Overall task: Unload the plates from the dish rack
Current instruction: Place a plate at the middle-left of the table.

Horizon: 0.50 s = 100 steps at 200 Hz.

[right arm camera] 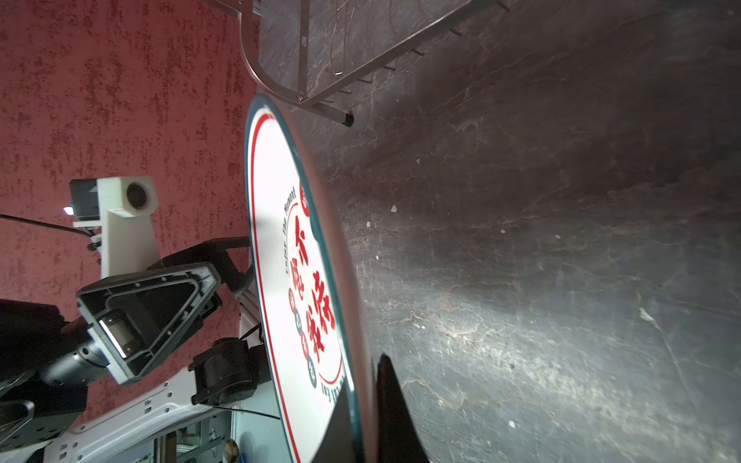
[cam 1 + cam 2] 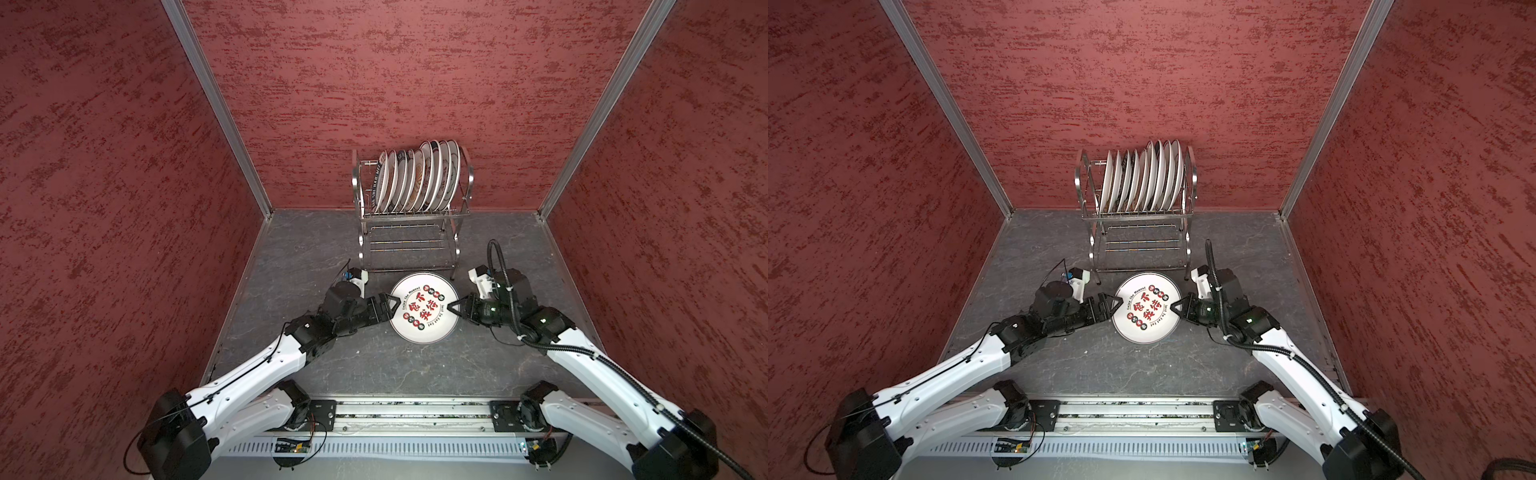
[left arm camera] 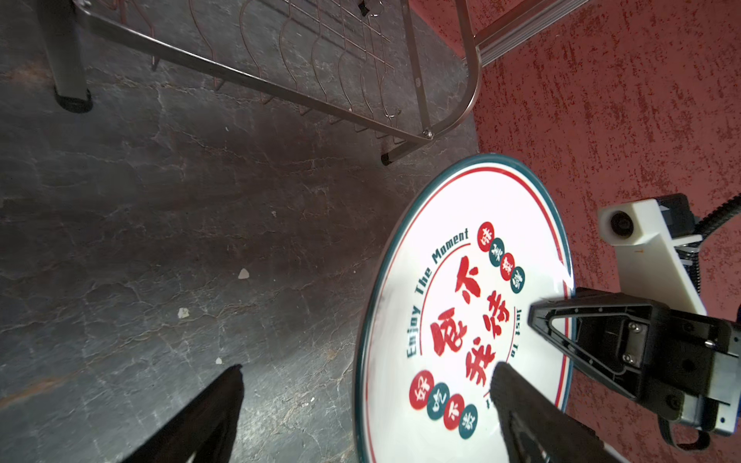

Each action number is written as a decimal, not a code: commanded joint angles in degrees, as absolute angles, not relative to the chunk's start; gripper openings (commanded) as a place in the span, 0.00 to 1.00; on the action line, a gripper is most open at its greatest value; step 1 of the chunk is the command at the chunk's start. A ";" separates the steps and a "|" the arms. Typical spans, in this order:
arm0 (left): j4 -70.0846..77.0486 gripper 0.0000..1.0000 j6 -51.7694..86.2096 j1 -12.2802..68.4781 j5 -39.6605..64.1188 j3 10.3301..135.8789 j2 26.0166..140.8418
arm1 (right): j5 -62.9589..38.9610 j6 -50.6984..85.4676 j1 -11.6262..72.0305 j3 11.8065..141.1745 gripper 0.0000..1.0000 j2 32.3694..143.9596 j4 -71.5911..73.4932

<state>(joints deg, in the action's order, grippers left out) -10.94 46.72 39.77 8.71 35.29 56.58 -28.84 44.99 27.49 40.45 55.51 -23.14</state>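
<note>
The right gripper (image 2: 455, 309) is pinching a teal-rimmed white plate (image 2: 424, 309) reading "Enjoy The Moment" around red characters. The left gripper (image 2: 392, 306), jaws wide, is straddling its opposite rim, with the dish rack (image 2: 407, 215) just beyond.

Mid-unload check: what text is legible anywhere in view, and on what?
"Enjoy The Moment": white round plate with teal rim.
"Just To": same plate, opposite side; the rest is unclear.
Large red characters, centre: "不" is clear, the others are stylised.
Small characters in red and teal dots: too small to read.
Racked white plates: rim lettering blurred.
</note>
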 commanded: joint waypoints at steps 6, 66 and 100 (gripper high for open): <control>-7.69 0.94 47.87 38.89 11.07 34.91 57.98 | -35.13 49.05 27.24 39.61 0.00 56.35 -10.68; -3.29 0.78 48.51 38.85 13.90 34.38 59.20 | -37.71 51.72 27.25 36.75 0.00 58.92 -3.29; -3.39 0.65 48.82 38.76 14.62 33.58 57.95 | -38.18 52.34 27.25 36.19 0.00 60.35 -0.77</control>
